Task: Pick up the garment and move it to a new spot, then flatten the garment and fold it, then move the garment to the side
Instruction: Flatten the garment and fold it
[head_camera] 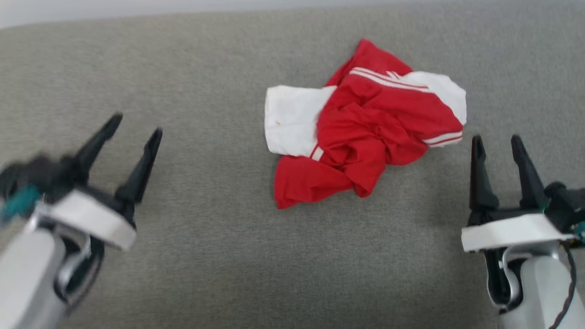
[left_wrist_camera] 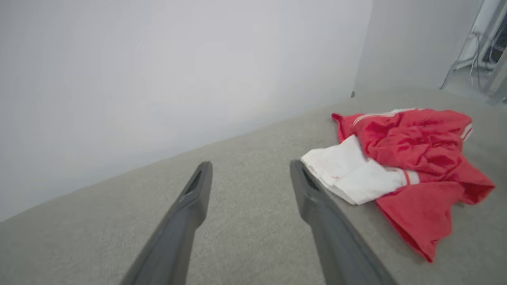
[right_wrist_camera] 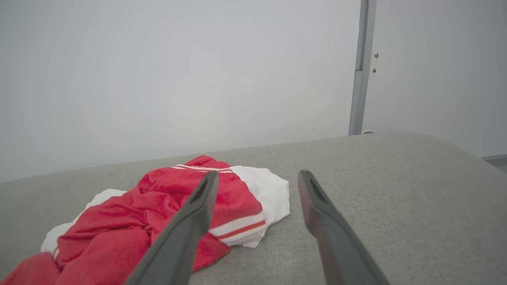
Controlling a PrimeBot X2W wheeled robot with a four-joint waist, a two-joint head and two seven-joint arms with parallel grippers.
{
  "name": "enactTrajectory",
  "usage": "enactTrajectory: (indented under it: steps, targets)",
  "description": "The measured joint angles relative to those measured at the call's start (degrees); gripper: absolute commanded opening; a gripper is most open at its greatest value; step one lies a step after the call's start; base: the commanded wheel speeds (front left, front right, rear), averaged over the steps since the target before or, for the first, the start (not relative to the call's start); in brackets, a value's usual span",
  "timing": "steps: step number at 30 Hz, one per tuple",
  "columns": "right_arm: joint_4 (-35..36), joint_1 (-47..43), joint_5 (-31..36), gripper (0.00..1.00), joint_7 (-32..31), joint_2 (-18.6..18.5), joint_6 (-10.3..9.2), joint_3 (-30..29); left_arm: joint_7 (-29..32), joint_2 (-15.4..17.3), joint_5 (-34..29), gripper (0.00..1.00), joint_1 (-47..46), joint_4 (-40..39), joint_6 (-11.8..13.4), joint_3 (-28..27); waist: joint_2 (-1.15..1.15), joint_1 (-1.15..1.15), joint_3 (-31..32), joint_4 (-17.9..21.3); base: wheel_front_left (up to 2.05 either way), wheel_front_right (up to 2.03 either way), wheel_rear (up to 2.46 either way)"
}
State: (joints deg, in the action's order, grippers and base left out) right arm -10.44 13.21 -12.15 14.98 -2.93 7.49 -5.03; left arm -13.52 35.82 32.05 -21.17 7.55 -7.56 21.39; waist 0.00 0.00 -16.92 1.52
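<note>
lower left, left tool (head_camera: pixel 137 125), blurred, two dark fingers spread wide, holding nothing, well apart from the cloth. lower right, right tool (head_camera: pixel 497 139), fingers parted, likewise empty, tips just beside the near right edge of the garment (head_camera: pixel 365 123). garment crumpled in a heap on the grey fabric surface (head_camera: pixel 205 237), right of centre in the head view: red body bunched in folds, one white sleeve spread flat to the left, a second white sleeve with red-and-white striped trim at the right. pale wall (left_wrist_camera: pixel 158 71) beyond the far edge of the surface.
</note>
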Motion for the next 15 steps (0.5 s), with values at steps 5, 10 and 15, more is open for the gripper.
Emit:
enactTrajectory:
  steps: [5, 10, 15]
  targets:
    - [1.46, 2.77, -3.16, 1.00, 0.00, 0.03, 0.01, 2.49, 12.91, 9.13, 11.48, 1.00, -15.55, 0.51, 0.00, 14.68, 0.00, 0.00, -4.26, 2.65, 0.00, 0.00, 0.00]
    - [2.03, 3.93, -7.75, 1.00, 0.00, 0.00, 0.00, 5.08, 28.40, 16.72, 28.65, 1.00, -27.07, -1.09, 0.01, 22.82, 0.00, 0.00, -8.15, 7.30, 0.00, 0.00, 0.00]
    - [2.26, 3.81, -11.49, 1.00, 0.00, -0.01, 0.00, 5.98, 43.61, 21.14, 40.98, 1.00, -34.53, -0.33, 0.01, 26.65, 0.00, 0.00, -11.48, 12.37, 0.00, 0.00, 0.00]
